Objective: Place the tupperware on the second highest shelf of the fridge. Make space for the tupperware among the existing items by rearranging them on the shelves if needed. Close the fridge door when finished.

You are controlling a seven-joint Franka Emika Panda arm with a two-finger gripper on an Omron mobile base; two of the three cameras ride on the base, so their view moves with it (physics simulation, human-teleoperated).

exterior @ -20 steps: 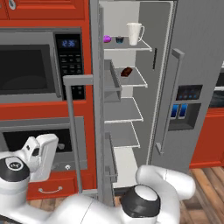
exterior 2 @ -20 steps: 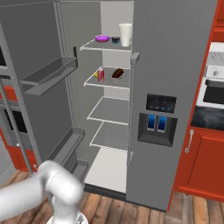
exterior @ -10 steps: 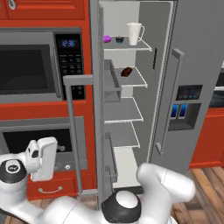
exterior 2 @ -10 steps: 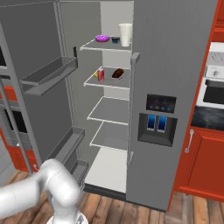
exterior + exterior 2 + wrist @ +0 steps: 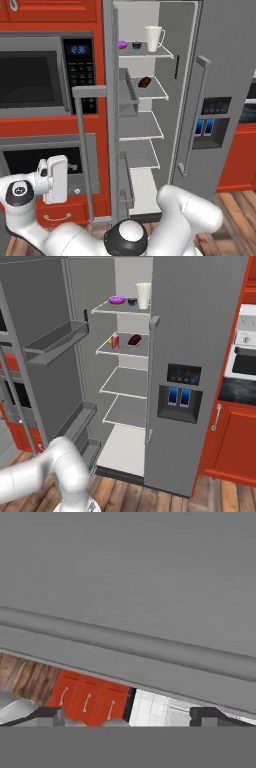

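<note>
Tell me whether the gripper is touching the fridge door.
Cannot tell. In the hand view the fridge door looms right past the spread gripper, but no contact or gap shows plainly.

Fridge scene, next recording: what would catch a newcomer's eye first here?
The open fridge door swung wide, baring four pale shelves. The top shelf holds a white jug, a purple donut and a dark cup; the second highest shelf carries the tupperware. The end effector faces a grey panel close up, fingertips set wide apart.
</note>
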